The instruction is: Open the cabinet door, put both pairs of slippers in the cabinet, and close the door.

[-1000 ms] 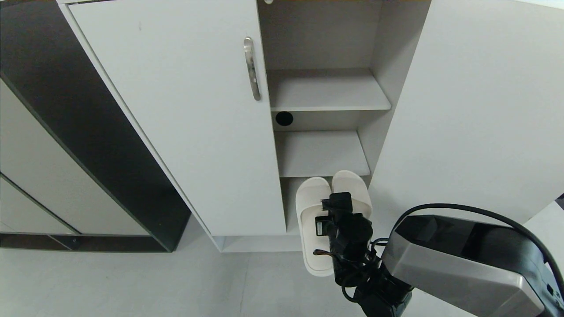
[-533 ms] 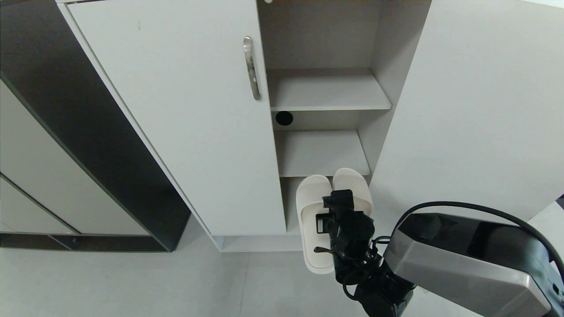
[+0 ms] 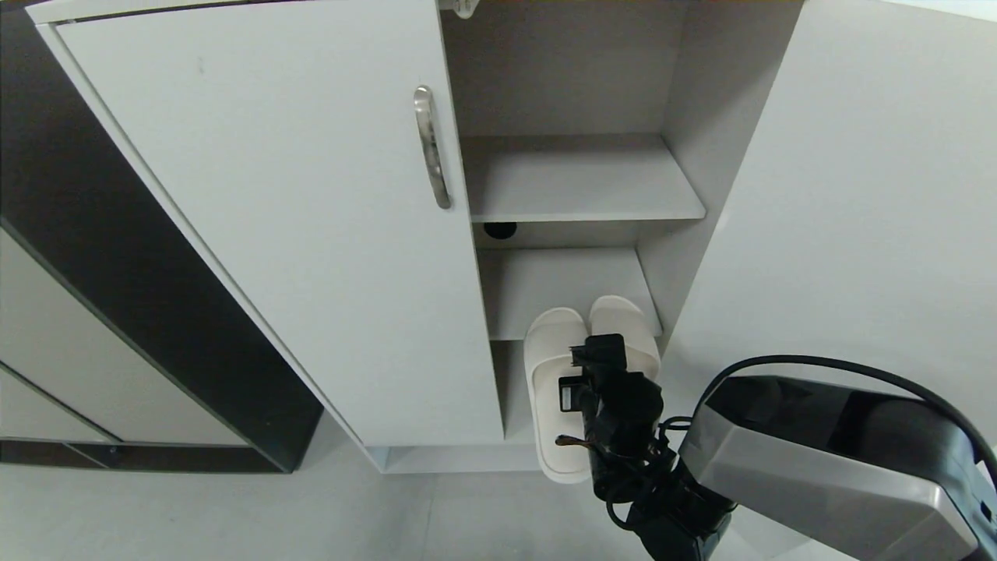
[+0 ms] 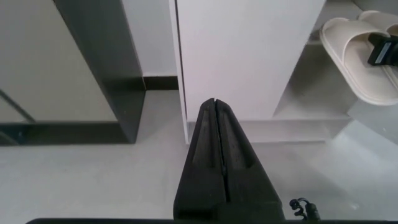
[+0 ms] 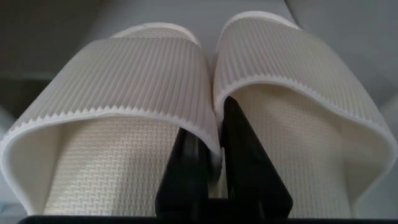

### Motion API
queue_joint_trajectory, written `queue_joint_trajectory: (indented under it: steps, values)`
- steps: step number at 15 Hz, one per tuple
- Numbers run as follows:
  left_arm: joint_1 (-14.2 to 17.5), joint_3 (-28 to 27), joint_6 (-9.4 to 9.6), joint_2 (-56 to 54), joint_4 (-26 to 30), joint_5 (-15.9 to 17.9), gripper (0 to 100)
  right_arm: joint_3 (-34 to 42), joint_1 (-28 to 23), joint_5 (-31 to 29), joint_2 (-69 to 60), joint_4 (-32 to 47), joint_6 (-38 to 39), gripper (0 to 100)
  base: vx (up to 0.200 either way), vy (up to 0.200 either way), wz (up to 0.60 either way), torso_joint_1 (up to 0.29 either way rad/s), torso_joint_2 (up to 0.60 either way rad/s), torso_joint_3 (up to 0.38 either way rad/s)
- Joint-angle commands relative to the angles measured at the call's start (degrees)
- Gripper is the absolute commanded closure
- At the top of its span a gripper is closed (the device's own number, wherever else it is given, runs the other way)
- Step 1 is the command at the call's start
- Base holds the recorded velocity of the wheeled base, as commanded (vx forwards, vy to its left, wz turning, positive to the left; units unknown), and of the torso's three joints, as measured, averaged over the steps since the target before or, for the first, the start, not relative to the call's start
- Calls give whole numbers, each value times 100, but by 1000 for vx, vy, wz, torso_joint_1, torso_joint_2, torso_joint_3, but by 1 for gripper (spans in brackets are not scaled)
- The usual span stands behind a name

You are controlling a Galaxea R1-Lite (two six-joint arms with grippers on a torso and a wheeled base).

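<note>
White cabinet (image 3: pixel 705 117) standing on a pale grey floor (image 3: pixel 234 514), with its open door (image 3: pixel 857 195) swung out to the right.
Inside, an upper shelf (image 3: pixel 576 179) sits above a lower shelf (image 3: pixel 557 276), with a bottom board (image 3: pixel 514 417) nearest the floor. A round dark hole (image 3: pixel 500 230) marks the back panel between the two shelves. The shut door (image 3: pixel 273 218) covers the left half, and a dark panel (image 3: pixel 117 234) stands further left.

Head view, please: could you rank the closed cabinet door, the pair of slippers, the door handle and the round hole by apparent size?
1. closed cabinet door
2. pair of slippers, nearer the camera, partly hidden
3. door handle
4. round hole
</note>
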State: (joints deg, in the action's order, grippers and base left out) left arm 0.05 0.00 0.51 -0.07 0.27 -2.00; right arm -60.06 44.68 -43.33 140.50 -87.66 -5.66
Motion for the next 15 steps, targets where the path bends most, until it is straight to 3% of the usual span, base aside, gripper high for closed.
queue_joint_trajectory:
  steps: [1,6,9,15]
  values:
    - [4,0,2,7,0,-2,100,3,-3,0,-14,-14,3,100,200,0,0,7,-2,-2]
    - [4,0,10,7,0,-2,100,118,6,8,13,-58,3,100,200,0,0,3,1,3]
    - [4,0,10,7,0,-2,100,223,-3,43,74,-137,21,100,0,0,0,0,0,0]
    - [4,0,10,7,0,-2,100,-313,-152,123,171,302,21,100,0,0,0,0,0,0]
